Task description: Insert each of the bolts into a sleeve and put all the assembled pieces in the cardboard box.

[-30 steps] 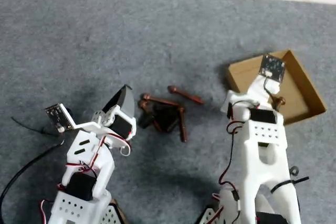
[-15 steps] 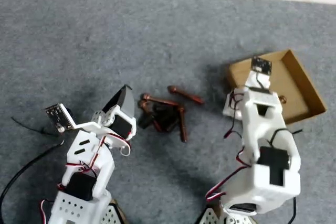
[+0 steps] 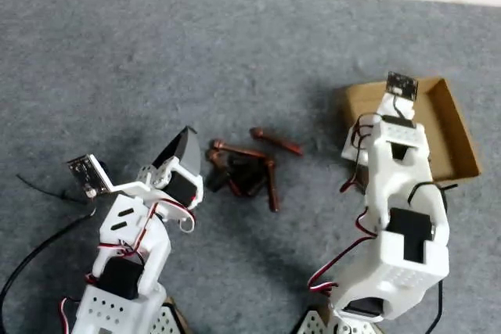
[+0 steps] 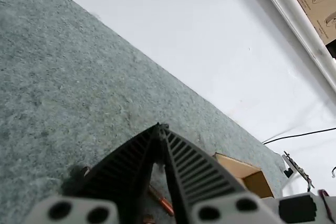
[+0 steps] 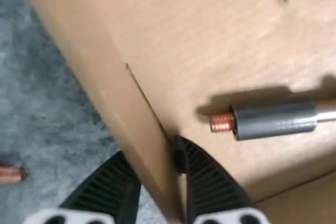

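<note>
The right end effector (image 5: 152, 150) hangs over the near wall of the cardboard box (image 3: 442, 127), its fingers nearly closed and gripping the card, one finger on each side of the wall's top edge as its wrist view shows it. Just beyond it, on the box floor, lies one assembled piece (image 5: 273, 120). This is a grey sleeve with the bolt's copper thread poking out of one end, flat on its side and well inside the wall. That fits a delivery made, with the fingers standing clear of the piece. The left end effector (image 4: 160, 128) has its fingers pressed together on nothing. It sits well above the grey desk (image 3: 156, 60) and points toward the heap of loose bolts (image 3: 244, 168), which lies between the two arms and well apart from the box. Darker pieces lie among them; I cannot tell whether they are sleeves. By my reckoning most of the job is not yet done, since several bolts lie unassembled on the desk.
</note>
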### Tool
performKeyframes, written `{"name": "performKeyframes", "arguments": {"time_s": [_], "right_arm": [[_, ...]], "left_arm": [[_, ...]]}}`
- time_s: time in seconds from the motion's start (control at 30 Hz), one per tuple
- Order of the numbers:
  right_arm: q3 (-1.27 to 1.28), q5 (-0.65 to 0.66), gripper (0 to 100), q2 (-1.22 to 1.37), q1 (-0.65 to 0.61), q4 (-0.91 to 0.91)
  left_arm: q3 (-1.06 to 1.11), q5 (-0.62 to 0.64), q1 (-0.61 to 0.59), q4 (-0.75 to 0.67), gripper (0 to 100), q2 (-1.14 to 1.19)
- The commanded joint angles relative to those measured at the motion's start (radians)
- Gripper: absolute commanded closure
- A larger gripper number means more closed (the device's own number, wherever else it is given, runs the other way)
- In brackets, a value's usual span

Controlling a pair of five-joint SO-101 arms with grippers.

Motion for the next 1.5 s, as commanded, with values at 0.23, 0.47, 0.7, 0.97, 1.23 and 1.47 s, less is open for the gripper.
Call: {"name": "performKeyframes", "arguments": {"time_s": [0.23,0.47,0.7,0.97,1.23,1.47], "right_arm": [[-0.340,-0.006,99.5,0.154,-0.122,0.085],[-0.634,-0.011,99.5,0.404,-0.073,0.202],[-0.819,-0.009,99.5,0.556,-0.028,0.211],[-0.851,0.101,99.5,0.598,-0.061,0.309],[-0.851,0.322,99.5,0.605,-0.127,0.358],[-0.851,0.327,99.5,0.607,-0.114,0.352]], "left_arm": [[0.022,-0.009,0.013,0.002,99,0.001],[0.022,-0.009,0.013,0.002,99,0.001],[0.022,-0.009,0.013,0.002,99,0.001],[0.022,-0.009,0.013,0.002,99,0.001],[0.022,-0.009,0.013,0.002,99,0.001],[0.022,-0.009,0.013,0.003,99,0.001]]}}
